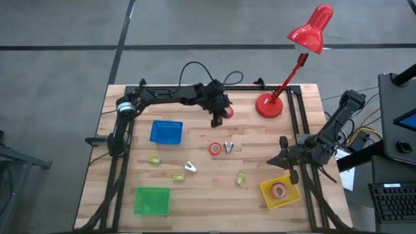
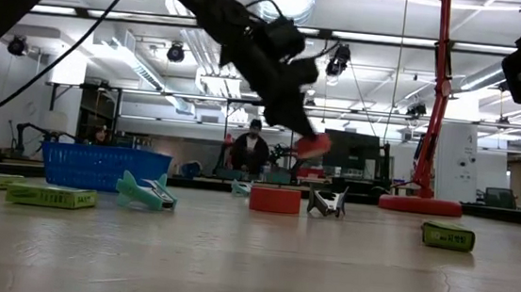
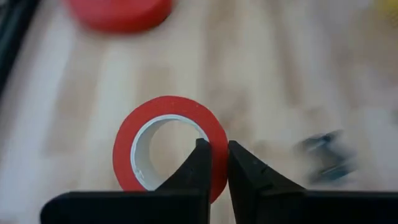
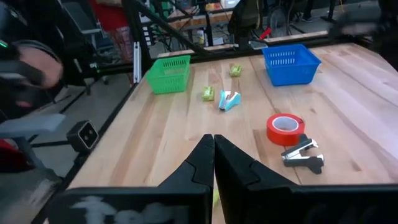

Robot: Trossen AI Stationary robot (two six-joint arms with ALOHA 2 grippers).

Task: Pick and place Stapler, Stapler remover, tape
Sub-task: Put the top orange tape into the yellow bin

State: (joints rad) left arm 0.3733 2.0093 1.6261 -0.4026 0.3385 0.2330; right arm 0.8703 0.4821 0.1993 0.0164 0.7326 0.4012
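My left gripper (image 1: 221,112) reaches over the table's far middle, close to the lamp's red base (image 1: 269,105), and is shut on a red tape roll (image 3: 168,143) held in the air (image 2: 312,147). A second red roll (image 1: 215,149) lies flat mid-table beside a dark staple remover (image 1: 229,147). A teal staple remover (image 1: 190,167) and small green staplers (image 1: 154,159) (image 1: 177,176) (image 1: 241,179) lie nearer. Another tape roll (image 1: 279,190) sits in the yellow bin (image 1: 268,197). My right gripper (image 1: 284,159) waits shut beside that bin (image 4: 214,149). My left gripper pinches the wall of the red tape ring (image 3: 214,134), with one finger (image 3: 200,163) inside the pale core and the other (image 3: 245,169) outside. The fingers slant down onto it from above. The roll is lifted clear of the table and tilted (image 2: 312,147).
A blue basket (image 1: 166,132) stands left of centre and a green basket (image 1: 152,200) at the near left. The red lamp's stem (image 1: 289,78) rises from its base at the far right. Bare wood lies between the items. People show in the room behind (image 2: 253,150).
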